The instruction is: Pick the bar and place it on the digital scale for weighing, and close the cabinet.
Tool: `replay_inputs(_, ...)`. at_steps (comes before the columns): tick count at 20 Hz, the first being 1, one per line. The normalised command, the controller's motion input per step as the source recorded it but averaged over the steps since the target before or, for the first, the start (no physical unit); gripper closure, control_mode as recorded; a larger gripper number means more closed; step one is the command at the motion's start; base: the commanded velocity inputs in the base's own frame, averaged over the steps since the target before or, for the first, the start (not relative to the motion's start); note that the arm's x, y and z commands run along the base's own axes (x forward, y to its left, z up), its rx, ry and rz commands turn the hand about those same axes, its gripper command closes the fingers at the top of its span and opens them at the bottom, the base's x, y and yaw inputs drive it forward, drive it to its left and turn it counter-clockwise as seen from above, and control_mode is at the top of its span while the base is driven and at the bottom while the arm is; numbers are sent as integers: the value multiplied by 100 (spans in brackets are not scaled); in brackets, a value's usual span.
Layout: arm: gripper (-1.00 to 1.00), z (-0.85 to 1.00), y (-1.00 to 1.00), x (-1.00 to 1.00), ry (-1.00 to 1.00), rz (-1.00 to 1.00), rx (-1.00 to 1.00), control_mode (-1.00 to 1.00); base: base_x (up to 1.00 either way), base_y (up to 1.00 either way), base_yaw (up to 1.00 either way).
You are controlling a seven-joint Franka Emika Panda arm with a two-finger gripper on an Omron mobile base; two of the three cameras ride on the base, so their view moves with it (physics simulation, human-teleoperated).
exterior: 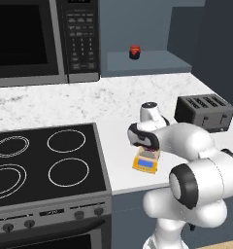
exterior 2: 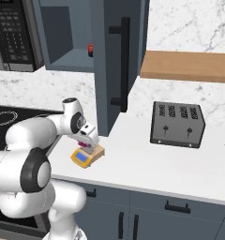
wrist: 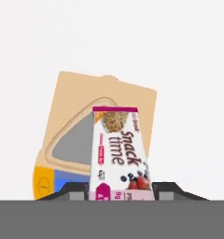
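Note:
My gripper (wrist: 123, 190) is shut on the bar (wrist: 118, 149), a pink-edged wrapped snack bar that points away from the hand. Right beneath it lies the digital scale (wrist: 72, 107), yellow-orange with a tan top plate and a blue display. In the right base view the gripper (exterior 2: 84, 143) hangs just over the scale (exterior 2: 87, 157), near the counter's front edge, with a bit of pink bar (exterior 2: 82, 144) showing. Whether the bar touches the plate I cannot tell. The scale (exterior: 145, 163) sits below the hand in the left base view. The cabinet door (exterior 2: 105, 61) stands open, black handle (exterior 2: 125, 65) facing out.
A small round red-and-black object (exterior: 134, 51) rests on the open cabinet's shelf. A dark grey toaster (exterior 2: 176, 123) stands right of the scale. The black stove top (exterior: 41, 160) lies to the left, the microwave (exterior: 41, 39) above it. A wooden shelf (exterior 2: 187, 65) runs behind the toaster.

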Motion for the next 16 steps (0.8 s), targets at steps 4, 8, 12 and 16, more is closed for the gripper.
replay_inputs(4, 100, -34, 0, 33, 0, -1, -1, -100, 0, 0, 0)
replay_inputs(8, 100, -43, 0, 25, 0, -1, -3, -100, 0, 0, 0)
replay_inputs(12, 100, -65, 0, 2, 0, -3, -4, -100, 0, 0, 0)
replay_inputs(16, -100, -54, 5, -8, 2, -4, -1, -100, 0, 0, 0)
